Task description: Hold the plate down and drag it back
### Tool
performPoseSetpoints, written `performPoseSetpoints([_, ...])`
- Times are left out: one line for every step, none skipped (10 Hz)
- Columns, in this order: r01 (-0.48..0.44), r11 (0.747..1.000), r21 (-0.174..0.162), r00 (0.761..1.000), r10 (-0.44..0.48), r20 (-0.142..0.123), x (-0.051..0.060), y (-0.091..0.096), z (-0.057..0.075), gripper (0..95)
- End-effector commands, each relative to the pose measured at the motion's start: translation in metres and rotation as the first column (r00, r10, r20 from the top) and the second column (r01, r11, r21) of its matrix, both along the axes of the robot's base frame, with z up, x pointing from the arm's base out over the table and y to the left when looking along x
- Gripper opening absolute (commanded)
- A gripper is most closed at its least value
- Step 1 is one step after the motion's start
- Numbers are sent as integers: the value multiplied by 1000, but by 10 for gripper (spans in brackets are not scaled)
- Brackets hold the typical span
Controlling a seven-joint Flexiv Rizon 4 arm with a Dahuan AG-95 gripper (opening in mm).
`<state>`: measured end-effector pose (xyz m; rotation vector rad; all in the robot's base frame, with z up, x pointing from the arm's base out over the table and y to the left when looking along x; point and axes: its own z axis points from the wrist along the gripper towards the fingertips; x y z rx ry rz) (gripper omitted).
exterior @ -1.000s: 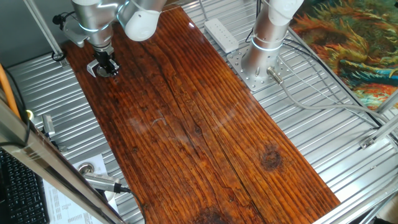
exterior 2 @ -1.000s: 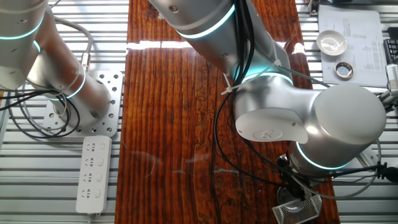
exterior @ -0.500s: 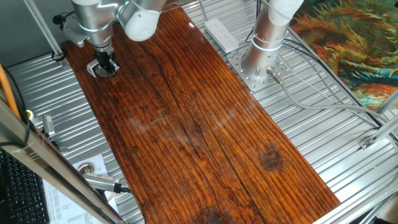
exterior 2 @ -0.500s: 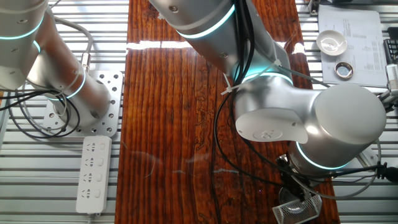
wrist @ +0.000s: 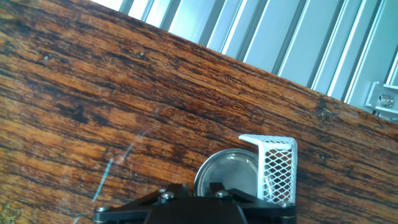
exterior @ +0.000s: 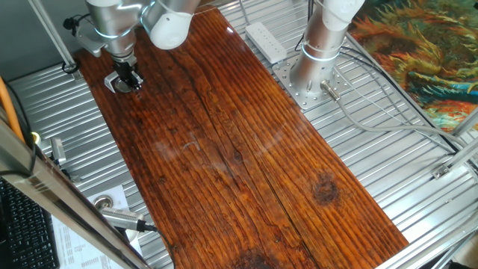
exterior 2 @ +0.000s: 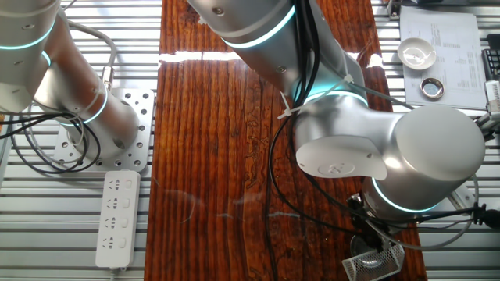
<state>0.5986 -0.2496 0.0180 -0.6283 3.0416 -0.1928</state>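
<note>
In the hand view the plate (wrist: 225, 173) is a small round metal disc with a bright rim and grey centre, lying flat on the wooden board (wrist: 93, 112). My gripper (wrist: 198, 186) comes in from the bottom edge. Its two black fingertips stand close together over the near-left rim of the plate, with the rim showing between them. A bent white mesh bracket (wrist: 274, 167) touches the plate's right side. In one fixed view the gripper (exterior: 128, 81) is down on the board's far left corner. In the other fixed view the plate is partly hidden, and the gripper (exterior 2: 366, 236) and bracket (exterior 2: 375, 258) show.
The board's edge and ribbed metal table (wrist: 280, 43) lie just beyond the plate. A second arm's base (exterior: 317, 56) and a white power strip (exterior: 267, 41) stand at the far side. A small white bowl (exterior 2: 416, 53) and a metal ring (exterior 2: 431, 88) rest on paper off the board.
</note>
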Motion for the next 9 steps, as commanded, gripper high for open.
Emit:
performPoseSetpoints([1, 1000, -2, 1000, -1, 0, 0, 0, -1, 190])
performPoseSetpoints([2, 1000, -3, 1000, -2, 0, 0, 0, -2, 190])
performPoseSetpoints([2, 1000, -2, 1000, -2, 0, 0, 0, -2, 190])
performPoseSetpoints([3, 1000, -3, 1000, -3, 0, 0, 0, -2, 190])
performPoseSetpoints([4, 1000, -2, 1000, -4, 0, 0, -1, -3, 190])
performPoseSetpoints([5, 1000, -1, 1000, -5, 0, 0, -1, -3, 190])
performPoseSetpoints([5, 1000, -1, 1000, -5, 0, 0, -1, -3, 190])
performPoseSetpoints([7, 1000, -1, 1000, -7, 1, 0, -1, -3, 0])
performPoseSetpoints([16, 1000, -1, 1000, -16, 1, 0, -1, -3, 0])
